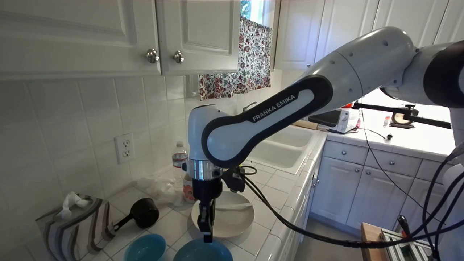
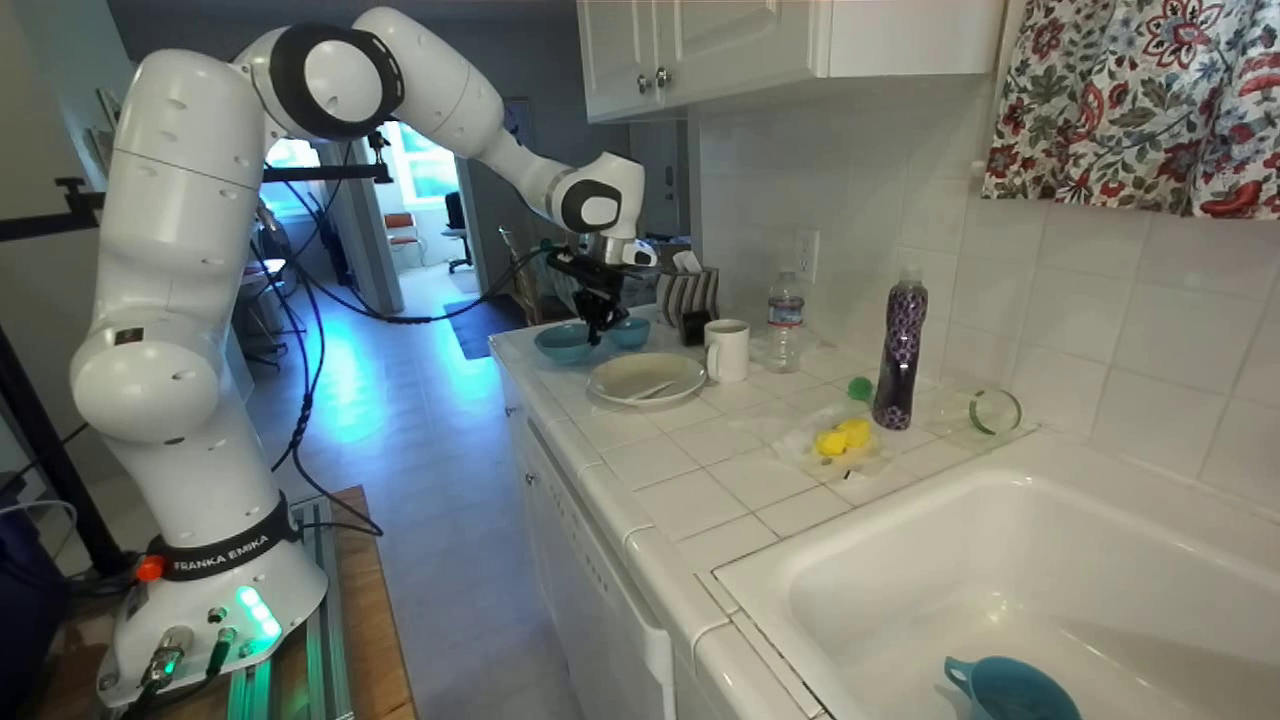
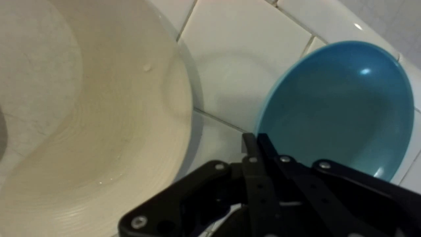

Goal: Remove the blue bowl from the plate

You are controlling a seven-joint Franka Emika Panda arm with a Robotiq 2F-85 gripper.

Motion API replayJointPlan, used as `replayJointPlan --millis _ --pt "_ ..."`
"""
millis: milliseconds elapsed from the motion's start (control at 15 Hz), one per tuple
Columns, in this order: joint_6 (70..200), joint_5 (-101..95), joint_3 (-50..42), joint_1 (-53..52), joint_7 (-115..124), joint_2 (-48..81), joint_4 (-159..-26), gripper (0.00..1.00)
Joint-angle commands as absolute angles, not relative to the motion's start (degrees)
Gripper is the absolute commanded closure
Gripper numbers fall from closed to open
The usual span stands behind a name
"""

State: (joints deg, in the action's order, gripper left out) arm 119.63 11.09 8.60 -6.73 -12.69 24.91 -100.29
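Note:
The blue bowl (image 1: 203, 252) sits beside the plate, near the counter's front edge; it also shows in an exterior view (image 2: 563, 345) and at the right in the wrist view (image 3: 338, 108). The plate (image 1: 235, 226) is apart from it, with bare tile between them; it also shows in an exterior view (image 2: 620, 385) and at the left in the wrist view (image 3: 158, 98). My gripper (image 3: 257, 135) has its fingers nearly together, one on each side of the bowl's near rim. It points down in both exterior views (image 1: 207, 237) (image 2: 598, 335). I cannot tell whether the bowl touches the counter.
A smaller cyan bowl (image 1: 145, 248) stands beside the blue bowl. A pale utensil (image 1: 233, 206) lies on the plate. A mug (image 2: 727, 350), water bottle (image 2: 785, 320), black handled cup (image 1: 145, 213) and striped box (image 1: 78, 228) stand toward the wall. The sink (image 2: 900, 560) is farther along.

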Motion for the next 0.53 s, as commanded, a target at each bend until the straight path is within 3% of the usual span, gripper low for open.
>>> replayJointPlan --millis 0,467 --pt "119.03 9.87 9.24 -7.58 -11.48 28.16 -96.0 0.99" --pt "118.28 8.6 9.02 -8.87 -10.73 31.6 -92.14 0.99"
